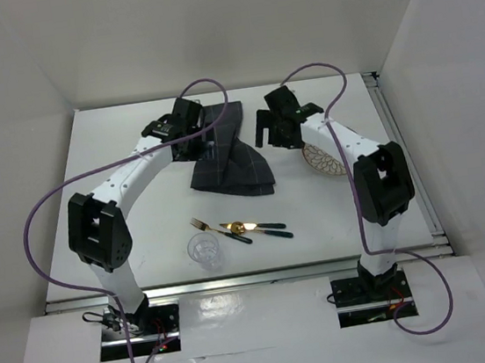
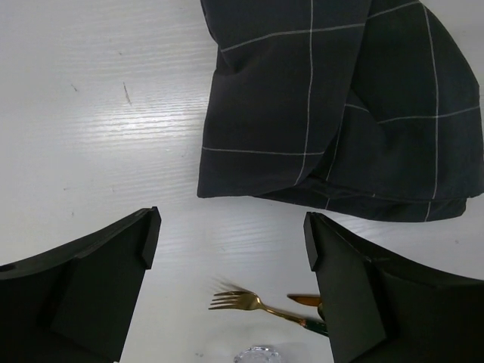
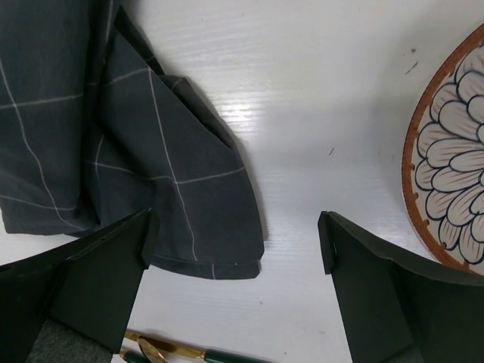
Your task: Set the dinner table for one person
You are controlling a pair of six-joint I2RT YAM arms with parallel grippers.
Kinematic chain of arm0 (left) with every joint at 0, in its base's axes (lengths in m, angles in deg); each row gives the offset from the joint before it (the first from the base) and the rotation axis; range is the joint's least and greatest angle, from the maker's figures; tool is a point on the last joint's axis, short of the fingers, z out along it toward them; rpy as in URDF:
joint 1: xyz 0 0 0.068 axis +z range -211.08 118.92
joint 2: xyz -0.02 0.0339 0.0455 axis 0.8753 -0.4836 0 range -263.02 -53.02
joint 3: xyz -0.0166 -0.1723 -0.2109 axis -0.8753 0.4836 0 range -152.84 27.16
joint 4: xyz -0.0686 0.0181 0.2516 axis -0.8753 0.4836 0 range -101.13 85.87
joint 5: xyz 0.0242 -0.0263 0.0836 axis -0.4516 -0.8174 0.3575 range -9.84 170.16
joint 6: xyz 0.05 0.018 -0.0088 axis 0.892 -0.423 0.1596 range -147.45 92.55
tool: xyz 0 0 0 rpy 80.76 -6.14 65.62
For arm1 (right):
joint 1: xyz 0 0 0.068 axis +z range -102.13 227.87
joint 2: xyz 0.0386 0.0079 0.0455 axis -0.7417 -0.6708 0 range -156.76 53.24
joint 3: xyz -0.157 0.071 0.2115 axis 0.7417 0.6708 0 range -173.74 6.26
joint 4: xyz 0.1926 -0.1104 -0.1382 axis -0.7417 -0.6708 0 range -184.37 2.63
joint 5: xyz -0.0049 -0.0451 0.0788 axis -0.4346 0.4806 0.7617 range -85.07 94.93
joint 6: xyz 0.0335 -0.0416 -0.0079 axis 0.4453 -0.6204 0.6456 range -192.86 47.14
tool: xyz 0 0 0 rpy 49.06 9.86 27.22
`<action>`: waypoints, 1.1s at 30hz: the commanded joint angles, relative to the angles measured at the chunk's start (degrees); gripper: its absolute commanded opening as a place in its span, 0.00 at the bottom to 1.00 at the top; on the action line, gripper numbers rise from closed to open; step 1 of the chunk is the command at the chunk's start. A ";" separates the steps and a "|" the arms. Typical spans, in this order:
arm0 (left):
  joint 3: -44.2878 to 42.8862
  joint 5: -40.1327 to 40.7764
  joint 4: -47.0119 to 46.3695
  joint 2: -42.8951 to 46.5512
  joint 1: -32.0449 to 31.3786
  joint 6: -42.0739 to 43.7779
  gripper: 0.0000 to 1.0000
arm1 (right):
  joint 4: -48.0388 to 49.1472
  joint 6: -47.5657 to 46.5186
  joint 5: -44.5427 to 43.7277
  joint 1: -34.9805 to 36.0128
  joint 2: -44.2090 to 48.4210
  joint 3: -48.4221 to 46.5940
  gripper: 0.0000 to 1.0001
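Partly under right arm (image 1: 348, 140): plate (image 1: 319, 162).

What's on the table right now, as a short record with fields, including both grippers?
surface: white dinner table, not yet set
mat: dark checked placemat, crumpled, far centre
dish: patterned plate, right of the placemat, partly hidden
cutlery: gold fork plus other green-handled pieces, near centre
drink: clear glass beside the fork
left: left gripper open, empty, by the placemat's left edge
right: right gripper open, empty, between placemat and plate
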 commanded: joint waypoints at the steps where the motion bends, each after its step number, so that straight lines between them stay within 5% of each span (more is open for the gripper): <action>1: -1.89 -1.91 0.20 -0.14 -0.49 -1.23 0.95 | 1.55 0.84 1.69 0.51 3.59 3.20 1.00; 10: -7.85 -5.16 -0.32 -8.65 -2.60 -3.61 0.97 | 9.99 1.53 10.22 0.51 10.97 16.47 1.00; 19: -17.68 -3.77 2.83 -20.08 -2.61 -2.99 0.99 | 12.10 2.07 11.72 0.51 5.01 16.21 1.00; 26: -25.96 2.66 7.94 -28.09 -2.61 -2.99 0.90 | 12.72 1.46 13.04 -0.02 -1.49 13.58 1.00; 33: -25.44 3.19 8.46 -29.32 -2.61 -2.46 0.64 | 14.48 1.45 15.76 -0.02 -5.80 13.05 0.94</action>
